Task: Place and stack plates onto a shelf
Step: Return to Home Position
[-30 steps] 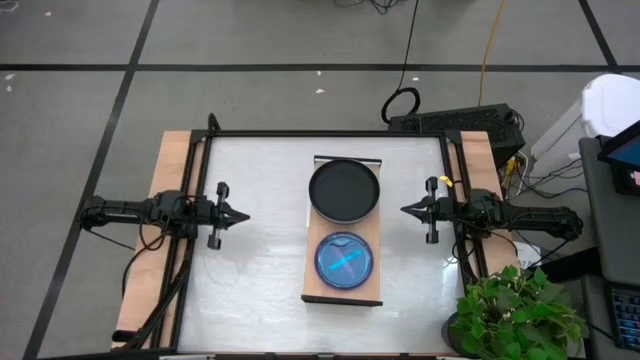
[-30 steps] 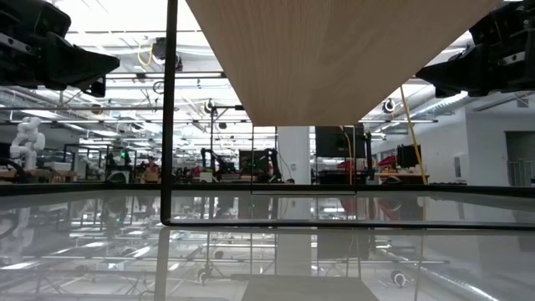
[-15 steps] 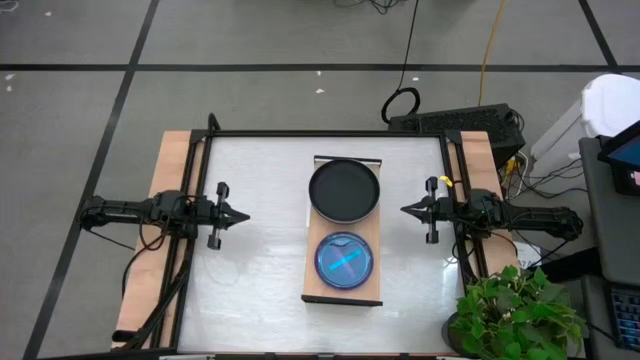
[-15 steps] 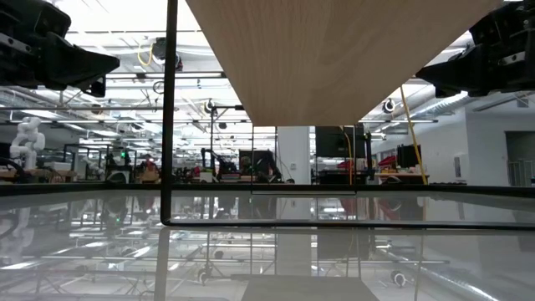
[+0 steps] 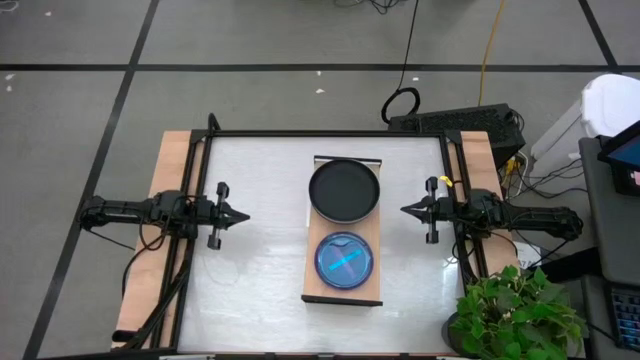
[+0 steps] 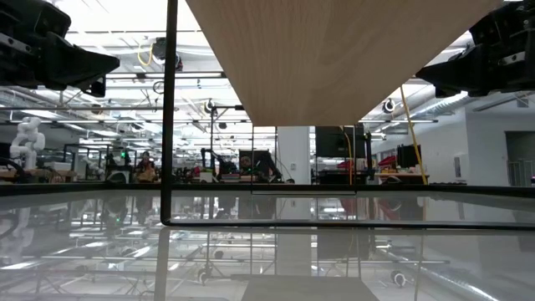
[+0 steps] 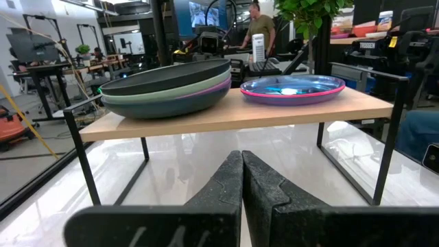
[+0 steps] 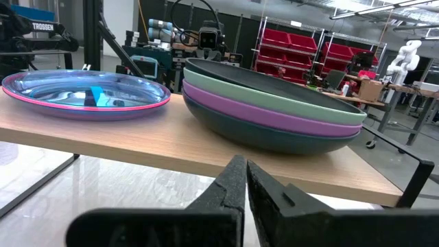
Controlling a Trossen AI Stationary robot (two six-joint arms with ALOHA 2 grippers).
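White tabletop (image 5: 260,200) lies open either side of the long light-wood shelf on thin dark legs (image 5: 316,290). Stacked round plastic plates (image 5: 344,189) fill its top; underneath seems passable.

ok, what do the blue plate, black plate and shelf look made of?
Blue plate: likely glossy translucent plastic; bright glints, see-through tint.
Black plate: opaque, matte, probably plastic; no glare on it.
Shelf: light wood with faint grain; solid or veneer, cannot tell.
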